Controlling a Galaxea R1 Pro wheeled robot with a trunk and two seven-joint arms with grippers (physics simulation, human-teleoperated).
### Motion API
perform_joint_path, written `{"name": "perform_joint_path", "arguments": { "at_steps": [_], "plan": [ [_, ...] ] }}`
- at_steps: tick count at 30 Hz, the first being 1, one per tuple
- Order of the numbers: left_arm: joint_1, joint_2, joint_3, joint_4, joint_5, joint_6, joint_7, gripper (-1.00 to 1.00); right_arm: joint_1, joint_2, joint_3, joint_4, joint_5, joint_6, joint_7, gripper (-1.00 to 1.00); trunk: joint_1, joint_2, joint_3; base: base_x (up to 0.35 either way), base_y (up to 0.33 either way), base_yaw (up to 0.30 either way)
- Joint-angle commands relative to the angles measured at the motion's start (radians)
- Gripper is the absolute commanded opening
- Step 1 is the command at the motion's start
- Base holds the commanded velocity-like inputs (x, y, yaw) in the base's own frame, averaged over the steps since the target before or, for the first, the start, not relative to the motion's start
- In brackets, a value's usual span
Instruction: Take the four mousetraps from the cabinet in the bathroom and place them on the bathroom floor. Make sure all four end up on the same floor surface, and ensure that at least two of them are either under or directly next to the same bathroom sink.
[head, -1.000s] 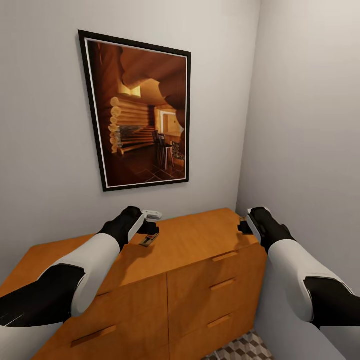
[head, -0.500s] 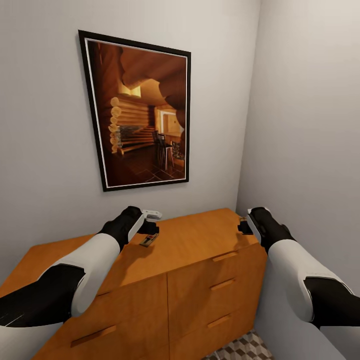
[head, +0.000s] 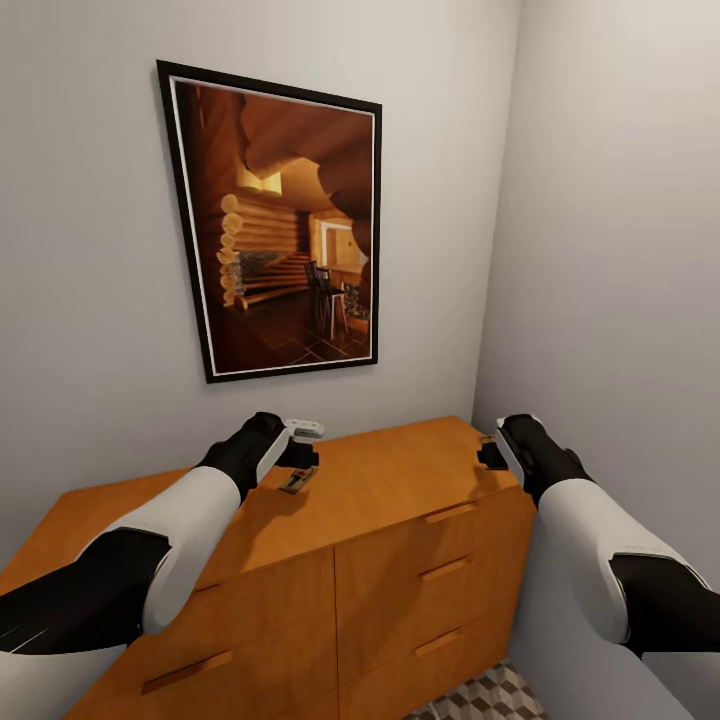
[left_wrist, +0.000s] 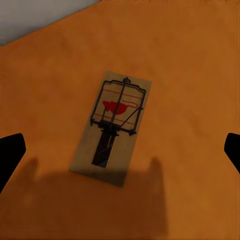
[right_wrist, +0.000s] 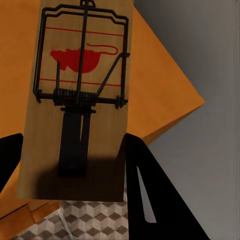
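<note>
1. A wide orange-brown wooden cabinet with drawers and slim bar handles is seen against a pale grey wall, in a corner.
2. A black-framed picture of a log-cabin interior is hung on the wall above it; no writing can be read on it.
3. One small flat tan wooden mousetrap is seen lying on the cabinet top, beneath the left gripper. Its black fingers are spread wide, one on each side of the trap and clear of it.
4. A second tan wooden mousetrap is pinched at one end between the black fingers of the right gripper, held above the cabinet's right end.
5. A red mouse silhouette between red lines is printed on each trap; no words are legible.
6. Cube-patterned floor tiles are glimpsed beside the cabinet base.
</note>
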Motion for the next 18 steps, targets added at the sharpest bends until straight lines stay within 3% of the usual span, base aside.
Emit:
{"name": "perform_joint_path", "arguments": {
  "at_steps": [1, 18],
  "plan": [
    [-0.001, 0.001, -0.006, -0.001, 0.003, 0.004, 0.001, 1.00, -0.001, 0.001, -0.005, -0.001, 0.007, 0.005, 0.004, -1.00, 0.000, -0.001, -0.001, 0.000, 0.000, 0.000],
    [-0.001, 0.001, -0.003, -0.084, 0.003, 0.014, 0.004, 1.00, -0.001, -0.001, -0.005, -0.001, 0.007, 0.007, 0.004, -1.00, 0.000, -0.001, -0.001, 0.000, 0.000, 0.000]
  ]
}}
